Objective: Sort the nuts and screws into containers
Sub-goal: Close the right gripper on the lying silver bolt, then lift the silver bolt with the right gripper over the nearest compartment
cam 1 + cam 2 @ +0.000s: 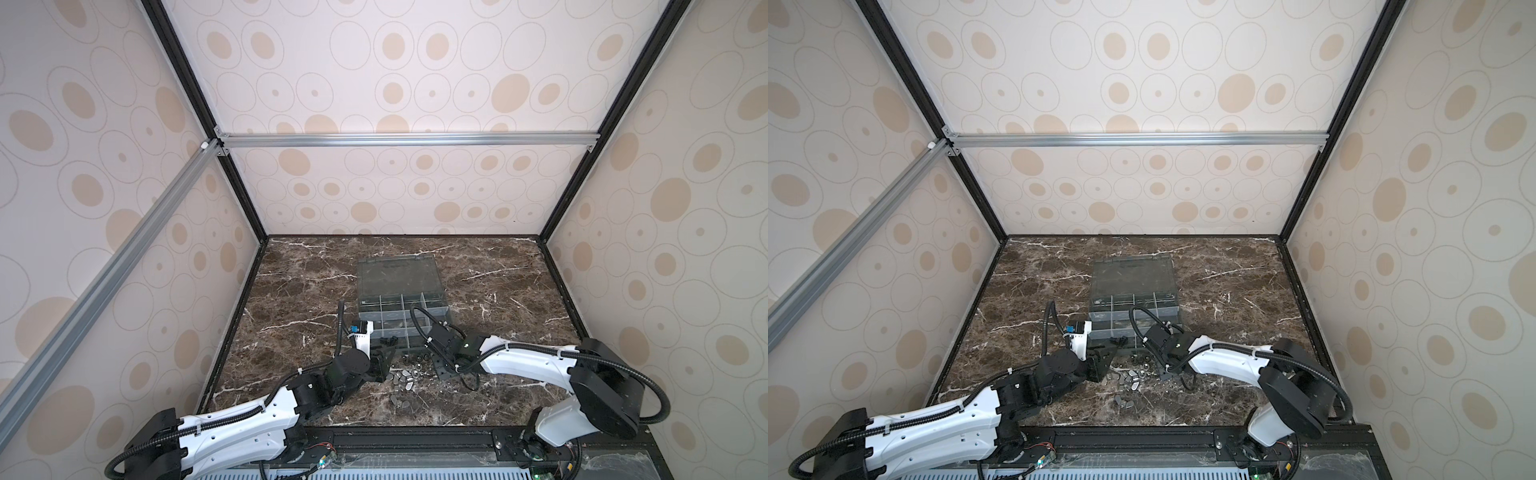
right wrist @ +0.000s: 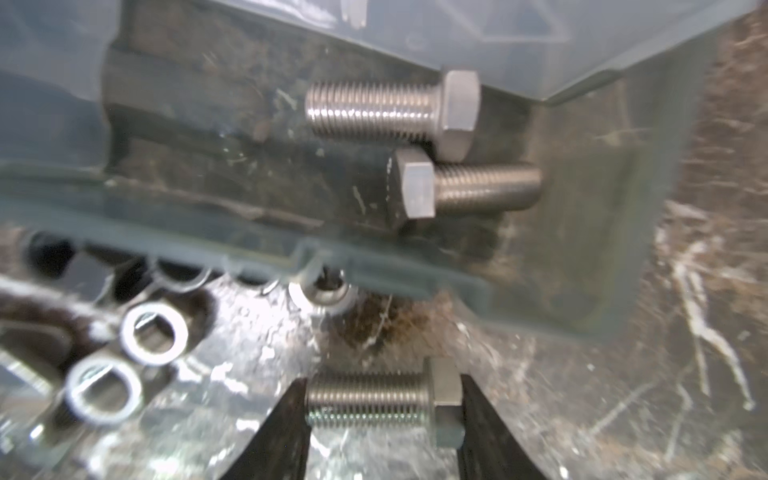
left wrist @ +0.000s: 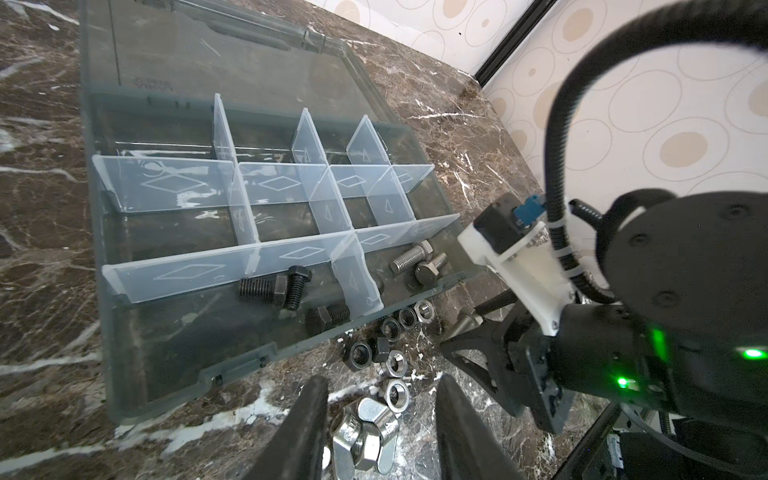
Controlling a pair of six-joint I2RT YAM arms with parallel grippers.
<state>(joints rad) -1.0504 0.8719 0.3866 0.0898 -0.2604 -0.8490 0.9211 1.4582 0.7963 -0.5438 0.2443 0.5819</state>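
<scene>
The translucent grey organizer box (image 1: 365, 309) lies open, its lid flat behind it. One of the containers along its front wall holds three black screws (image 3: 274, 286); the corner one holds two silver screws (image 2: 390, 110). My right gripper (image 2: 382, 405) is just in front of that corner, shut end to end on a silver screw (image 2: 370, 401) low over the table. Black and silver hex nuts (image 3: 395, 361) lie on the marble before the box. My left gripper (image 3: 380, 401) hangs open over a clump of silver wing nuts (image 3: 365, 424), its fingers either side of them.
More silvery pieces (image 1: 399, 401) lie nearer the table's front edge. The right gripper (image 3: 451, 332) and its wrist sit close beside the left gripper's fingers. Patterned walls enclose the marble table (image 1: 519, 291) on three sides.
</scene>
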